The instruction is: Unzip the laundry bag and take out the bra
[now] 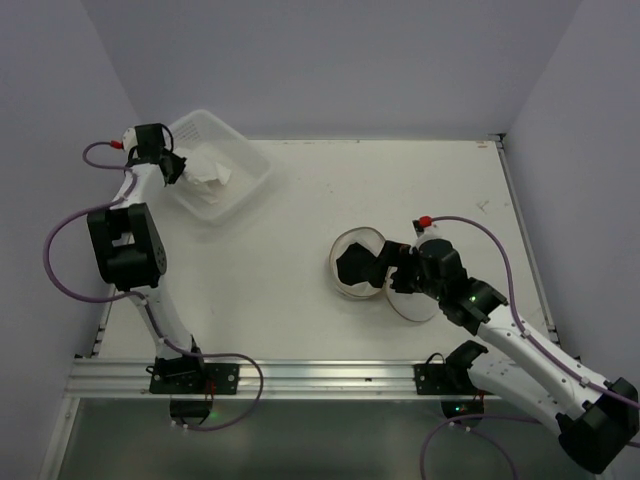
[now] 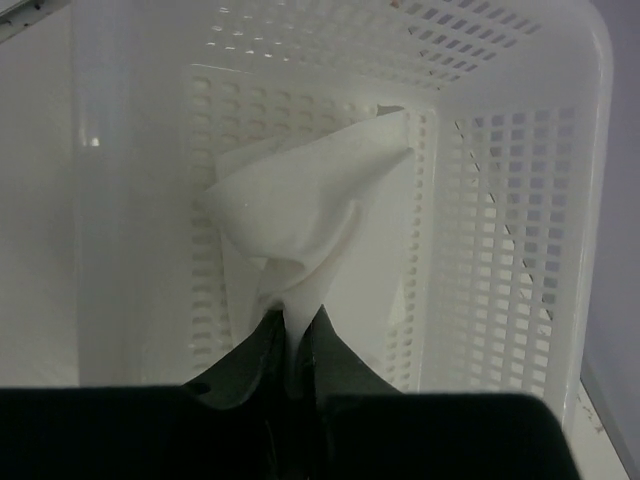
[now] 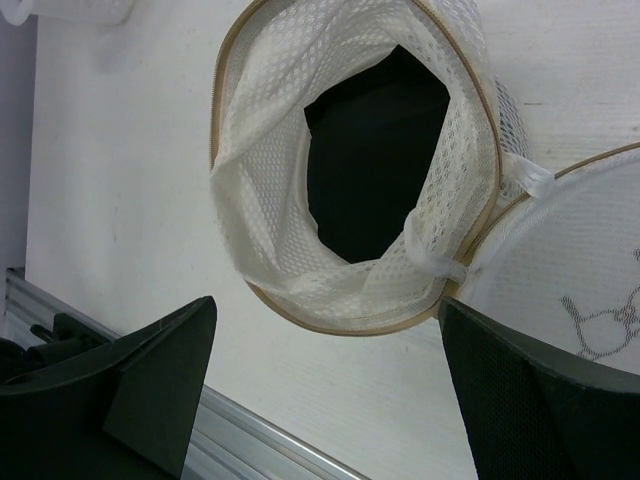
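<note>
The laundry bag (image 1: 351, 236) lies open on the table right of centre, its mesh wall (image 3: 260, 200) and beige zip rim gaping. A black bra (image 1: 358, 266) sits inside, seen through the opening in the right wrist view (image 3: 375, 160). The unzipped round lid (image 1: 412, 305) with its pictogram (image 3: 600, 320) lies flat beside the bag. My right gripper (image 1: 388, 268) is open and empty, its jaws wide either side of the bag's near rim (image 3: 329, 310). My left gripper (image 1: 180, 165) is shut on a white cloth (image 2: 300, 200) inside the tub, pinched between the jaws (image 2: 295, 315).
A clear perforated plastic tub (image 1: 250, 165) stands at the back left with the white cloth (image 1: 212, 170) in it; its walls (image 2: 500, 200) surround my left gripper. An aluminium rail (image 1: 300, 375) runs along the table's near edge.
</note>
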Tool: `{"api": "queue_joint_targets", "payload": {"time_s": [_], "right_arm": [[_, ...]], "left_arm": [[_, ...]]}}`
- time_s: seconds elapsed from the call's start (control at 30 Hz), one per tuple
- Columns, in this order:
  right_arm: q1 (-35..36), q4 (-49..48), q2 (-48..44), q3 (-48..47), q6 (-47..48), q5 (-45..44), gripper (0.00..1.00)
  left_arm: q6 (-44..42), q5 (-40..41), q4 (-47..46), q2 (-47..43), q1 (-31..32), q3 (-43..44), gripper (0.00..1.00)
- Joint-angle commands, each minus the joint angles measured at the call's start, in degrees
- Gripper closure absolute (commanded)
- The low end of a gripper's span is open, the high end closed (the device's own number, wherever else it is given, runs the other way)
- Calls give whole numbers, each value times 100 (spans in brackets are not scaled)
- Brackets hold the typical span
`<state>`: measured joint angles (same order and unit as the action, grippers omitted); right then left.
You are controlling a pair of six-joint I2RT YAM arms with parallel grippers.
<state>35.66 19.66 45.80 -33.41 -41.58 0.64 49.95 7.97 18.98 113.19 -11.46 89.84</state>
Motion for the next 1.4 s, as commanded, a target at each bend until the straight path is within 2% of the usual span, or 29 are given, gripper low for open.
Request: {"api": "queue_joint_targets", "payload": {"time_s": [0.0,0.1,0.23,0.33,0.37,0.43,0.53,0.63,0.8,1.03,1.2,1.23,1.37], "right_arm": [[-6,-147,-27,-61,-78,-144,6],[-6,-112,-27,-34,-104,-161,6],[-6,20,-36,-78,-96,-152,6],[-15,108,-45,-113,-34,-205,6],[-15,117,-45,-122,-8,-231,6],[-15,126,-36,-140,19,-284,6],[-24,126,-10,-192,27,-398,6],[-15,196,51,-254,-16,-600,6],[-24,266,201,-359,-104,-820,6],[-226,495,517,-456,-412,-1321,6],[-489,364,746,-386,-491,-1374,9],[-525,311,868,-394,-474,-1339,10],[-726,-84,1194,-368,-447,-1067,12]], "left_arm": [[234,-514,-1255,308,-163,236,89],[304,-989,-1871,660,-242,200,83],[348,-1245,-2373,968,-312,183,62],[357,-1350,-2478,978,-365,113,37],[288,-1403,-2504,873,-383,60,24],[103,-1412,-2452,741,-374,33,9],[-152,-1342,-2128,407,-383,199,0],[-704,-1096,-1487,55,-374,428,0],[-1119,-604,-634,-455,-374,605,0],[-1839,-506,201,-1544,-50,-159,0],[-1954,-629,273,-2783,1065,-1282,2],[-1893,-699,273,-3063,1624,-1407,3],[-1595,-770,290,-3478,2937,-1847,8]]}}
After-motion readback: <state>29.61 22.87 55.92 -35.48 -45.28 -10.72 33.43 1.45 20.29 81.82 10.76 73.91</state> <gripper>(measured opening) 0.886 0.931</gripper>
